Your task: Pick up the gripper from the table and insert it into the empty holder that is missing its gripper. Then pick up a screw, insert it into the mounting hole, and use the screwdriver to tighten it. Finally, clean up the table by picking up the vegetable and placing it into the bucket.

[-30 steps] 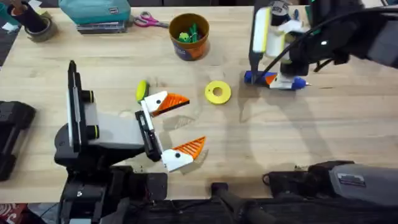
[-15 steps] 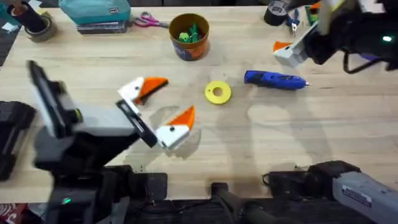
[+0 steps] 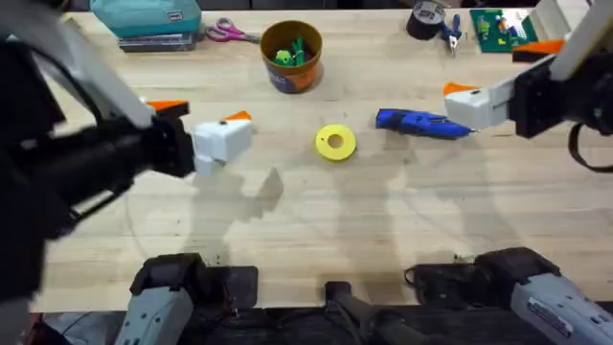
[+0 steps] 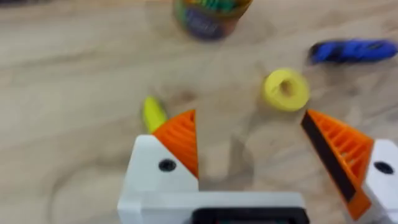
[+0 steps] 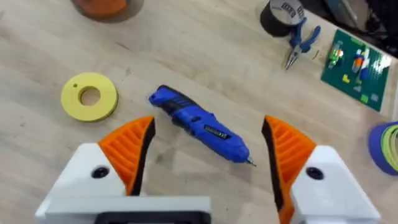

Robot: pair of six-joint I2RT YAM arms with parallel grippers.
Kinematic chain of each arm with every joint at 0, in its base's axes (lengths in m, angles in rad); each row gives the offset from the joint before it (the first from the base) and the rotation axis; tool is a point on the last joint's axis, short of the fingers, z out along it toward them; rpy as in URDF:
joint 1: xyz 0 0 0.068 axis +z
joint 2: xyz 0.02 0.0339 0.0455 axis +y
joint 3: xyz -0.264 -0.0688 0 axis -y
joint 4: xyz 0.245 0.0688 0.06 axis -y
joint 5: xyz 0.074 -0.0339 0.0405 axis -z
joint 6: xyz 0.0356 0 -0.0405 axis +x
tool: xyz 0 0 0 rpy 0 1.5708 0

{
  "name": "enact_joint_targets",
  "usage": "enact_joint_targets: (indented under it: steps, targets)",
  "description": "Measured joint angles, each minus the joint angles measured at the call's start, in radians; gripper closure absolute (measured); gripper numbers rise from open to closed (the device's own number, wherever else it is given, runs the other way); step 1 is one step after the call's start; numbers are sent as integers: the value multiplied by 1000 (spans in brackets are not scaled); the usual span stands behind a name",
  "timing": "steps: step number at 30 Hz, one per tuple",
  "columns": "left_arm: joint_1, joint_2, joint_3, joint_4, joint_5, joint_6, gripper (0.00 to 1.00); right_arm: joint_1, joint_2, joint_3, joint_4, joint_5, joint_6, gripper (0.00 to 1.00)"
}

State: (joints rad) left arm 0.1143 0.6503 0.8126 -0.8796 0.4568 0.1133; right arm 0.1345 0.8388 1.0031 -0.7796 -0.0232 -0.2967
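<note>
Here, both grippers [image 4: 249,152] [image 5: 208,149] hang wide open, empty.

A flat yellow ring-shaped disc [image 3: 335,143] lies mid-tabletop. Along the far edge sit pink-handled scissors [image 3: 227,32], a teal case [image 3: 147,17], black tape roll [image 3: 425,18], blue-handled pliers [image 3: 451,32] and green circuit board [image 3: 502,26].

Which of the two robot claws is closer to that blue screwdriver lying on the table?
The right gripper. It hangs open just beside the screwdriver, at its bit end. The left gripper, also open, is across the table, beyond the yellow ring.
</note>
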Motion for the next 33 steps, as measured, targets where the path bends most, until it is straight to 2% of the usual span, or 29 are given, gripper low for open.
enact_joint_targets:
  steps: [4,12,15,19,23,28,33]
  targets:
    - [0,117,90,-72,-125,11,15,0,-3,0,-36,0,13,5]
    - [2,221,108,-83,-226,15,15,0,-2,0,-50,0,21,4]
    - [18,285,116,-123,-299,-7,15,0,-2,0,-50,0,21,5]
    - [43,441,149,-136,-338,-42,15,0,-2,0,-51,0,21,4]
    - [43,600,202,-150,-366,-84,15,0,-2,0,-51,0,22,5]
    - [43,786,274,-147,-367,-117,15,0,-2,0,-51,0,25,6]
    - [40,915,287,-135,-367,-126,15,0,-2,0,-51,0,25,6]
